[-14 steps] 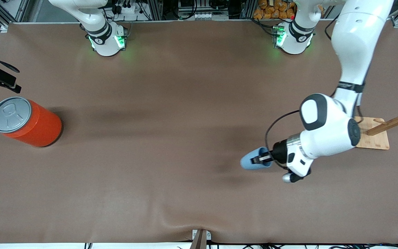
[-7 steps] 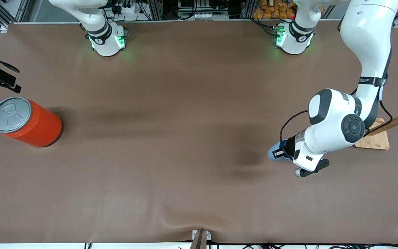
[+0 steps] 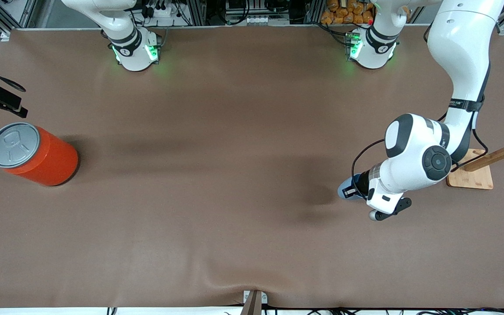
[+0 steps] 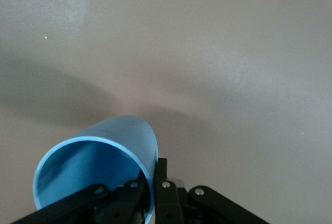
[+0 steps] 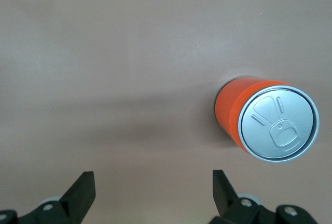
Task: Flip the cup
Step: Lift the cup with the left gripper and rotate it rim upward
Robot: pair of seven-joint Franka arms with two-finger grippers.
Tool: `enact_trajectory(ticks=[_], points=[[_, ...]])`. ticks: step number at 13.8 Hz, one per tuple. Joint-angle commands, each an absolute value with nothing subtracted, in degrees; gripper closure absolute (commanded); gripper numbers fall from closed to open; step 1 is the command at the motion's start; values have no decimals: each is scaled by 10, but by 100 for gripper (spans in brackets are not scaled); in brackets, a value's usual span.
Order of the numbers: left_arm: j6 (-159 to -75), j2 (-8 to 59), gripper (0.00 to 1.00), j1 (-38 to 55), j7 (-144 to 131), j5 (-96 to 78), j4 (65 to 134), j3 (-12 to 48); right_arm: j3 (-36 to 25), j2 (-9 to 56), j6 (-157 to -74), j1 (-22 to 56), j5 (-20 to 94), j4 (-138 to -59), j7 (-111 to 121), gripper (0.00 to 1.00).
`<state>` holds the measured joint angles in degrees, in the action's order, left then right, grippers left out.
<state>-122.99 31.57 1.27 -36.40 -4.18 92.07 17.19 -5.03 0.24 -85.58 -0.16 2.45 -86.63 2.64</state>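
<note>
The light blue cup (image 3: 344, 190) is held above the brown table toward the left arm's end, mostly hidden under the left arm's wrist. My left gripper (image 3: 351, 191) is shut on the cup's rim wall. In the left wrist view the cup (image 4: 104, 156) lies tilted with its darker blue mouth toward the camera, and my left gripper (image 4: 154, 175) pinches its wall, one finger inside and one outside. My right gripper (image 5: 153, 189) is open and empty in the right wrist view, up in the air beside the orange can; the front view shows it at its left edge.
A large orange can (image 3: 33, 154) with a grey lid stands at the right arm's end of the table, also in the right wrist view (image 5: 267, 120). A wooden rack (image 3: 488, 165) on a square base stands at the left arm's end, close to the left arm.
The left arm has carried the cup toward the wooden rack and turned its wrist, so the cup is now mostly hidden under the hand. The right arm has not visibly moved.
</note>
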Motion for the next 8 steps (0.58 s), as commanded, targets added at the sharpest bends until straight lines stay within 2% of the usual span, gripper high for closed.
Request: enact_trajectory(ticks=[1,6,8], points=[[-1242,295,100,13,-399,3,946,174,-49,2,-856,0,18,-864,24,0],[-1266,293,100,15,-404,11,965,173,-49,4,-855,1,19,-864,24,0],[-1266,280,100,17,-415,43,992,173,-49,4,-854,1,19,-865,24,0]])
